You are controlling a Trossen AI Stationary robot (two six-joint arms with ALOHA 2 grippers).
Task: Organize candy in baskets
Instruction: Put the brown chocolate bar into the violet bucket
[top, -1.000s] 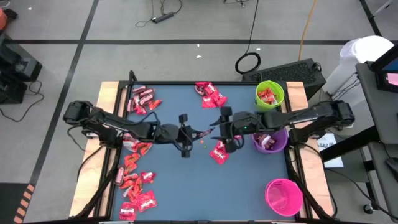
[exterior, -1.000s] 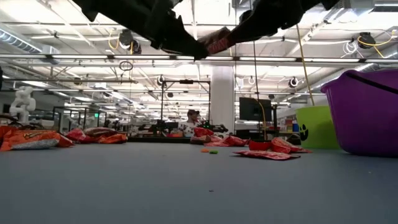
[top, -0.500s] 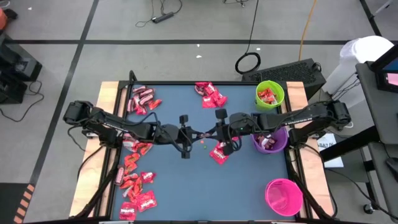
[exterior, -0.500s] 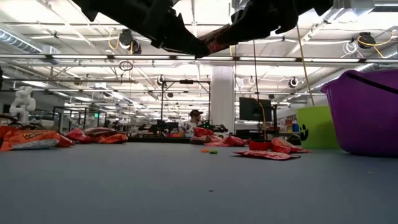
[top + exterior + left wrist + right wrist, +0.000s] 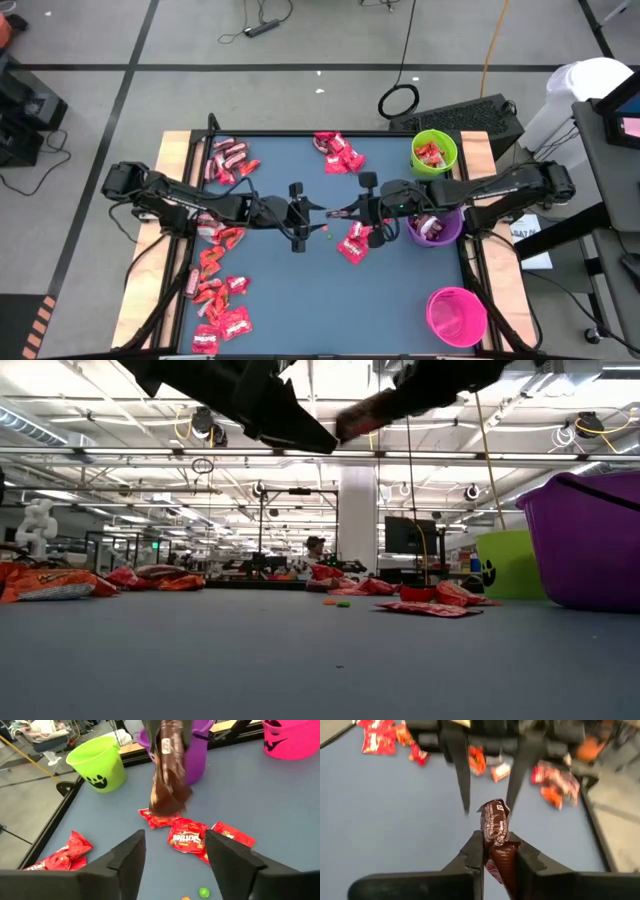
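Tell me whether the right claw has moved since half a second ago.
Yes. In the high view the right claw, shut on a maroon candy, has drawn back toward the purple basket, away from the open left claw.

Bright, even overhead strip lighting, soft shadows, and motion blur on the held dark candy

Grey tiled floor, white pillar, ceiling striplights
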